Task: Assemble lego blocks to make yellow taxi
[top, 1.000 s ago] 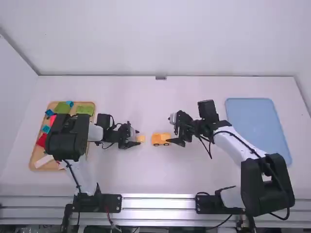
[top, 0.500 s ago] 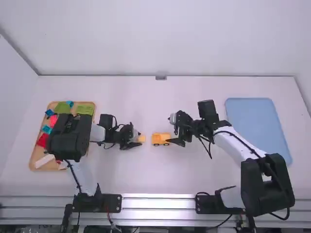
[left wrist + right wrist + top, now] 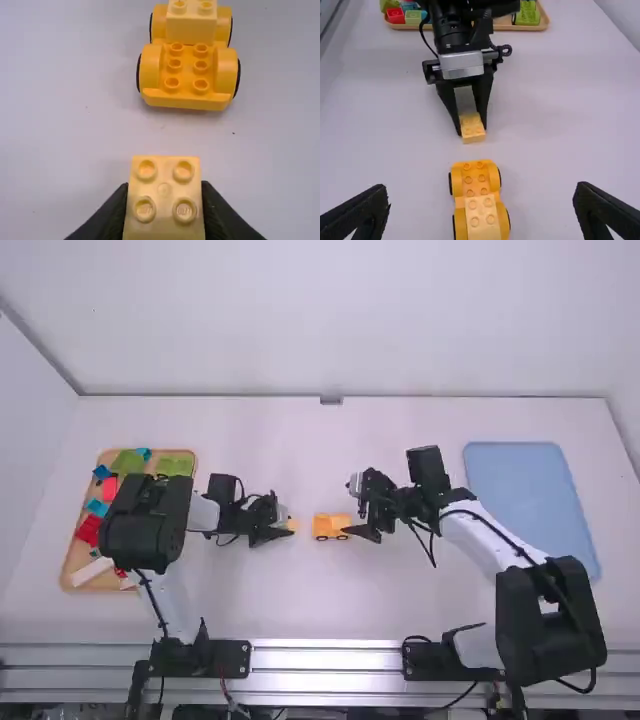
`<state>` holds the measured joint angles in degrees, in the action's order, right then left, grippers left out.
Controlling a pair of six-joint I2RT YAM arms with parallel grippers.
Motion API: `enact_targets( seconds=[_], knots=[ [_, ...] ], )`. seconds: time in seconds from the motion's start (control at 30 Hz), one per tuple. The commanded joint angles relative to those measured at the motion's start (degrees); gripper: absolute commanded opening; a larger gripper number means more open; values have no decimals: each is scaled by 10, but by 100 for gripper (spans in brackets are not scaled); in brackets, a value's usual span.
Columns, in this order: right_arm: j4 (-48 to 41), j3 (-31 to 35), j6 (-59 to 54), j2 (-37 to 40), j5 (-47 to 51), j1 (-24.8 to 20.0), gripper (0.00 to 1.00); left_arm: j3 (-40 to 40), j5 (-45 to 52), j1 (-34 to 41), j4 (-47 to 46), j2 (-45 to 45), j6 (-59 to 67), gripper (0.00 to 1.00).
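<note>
Left arm [image 3: 205, 513] has edged toward the middle of the table [image 3: 330, 600]. Right gripper [image 3: 481, 191] stands spread; left gripper [image 3: 164, 200] pinches. Between them sits the wheeled yellow base [image 3: 185, 100], just beyond the pinched pale block [image 3: 472, 132]. Best keep that level, match studs, then press straight down.

A small toy car base [image 3: 187, 100] of glossy orange-yellow plastic, with rounded fenders and dark-edged wheels, stands upright on the white worktop [image 3: 330, 590], its length running between the two arms. Six bare studs, in two columns of three, show on the end towards the left arm. A paler yellow plastic block [image 3: 482, 225] is seated on the other part, rising above the fenders, its studs upward.

A separate pale yellow plastic block [image 3: 164, 172], squarish on top with four round studs facing up, is gripped by opposite sides between the left gripper's [image 3: 284, 527] fingers, near the car base but apart from it.
</note>
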<state>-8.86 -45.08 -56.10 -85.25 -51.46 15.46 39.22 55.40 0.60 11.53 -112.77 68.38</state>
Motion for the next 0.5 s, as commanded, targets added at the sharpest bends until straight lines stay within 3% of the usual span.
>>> enact_targets(
  seconds=[0.0, 0.33, 0.47],
  knots=[
    [10, 2, -3, 13, 29, 1, 98, 7, -19, -2, -8, 0, -31, 22],
    [-11, 3, -3, 8, 103, 9, 98, 13, -5, 25, -38, 104, -78, 17],
    [32, 24, -3, -26, 81, 7, 98, 13, 20, 42, -52, 126, -64, 16]
  ],
)
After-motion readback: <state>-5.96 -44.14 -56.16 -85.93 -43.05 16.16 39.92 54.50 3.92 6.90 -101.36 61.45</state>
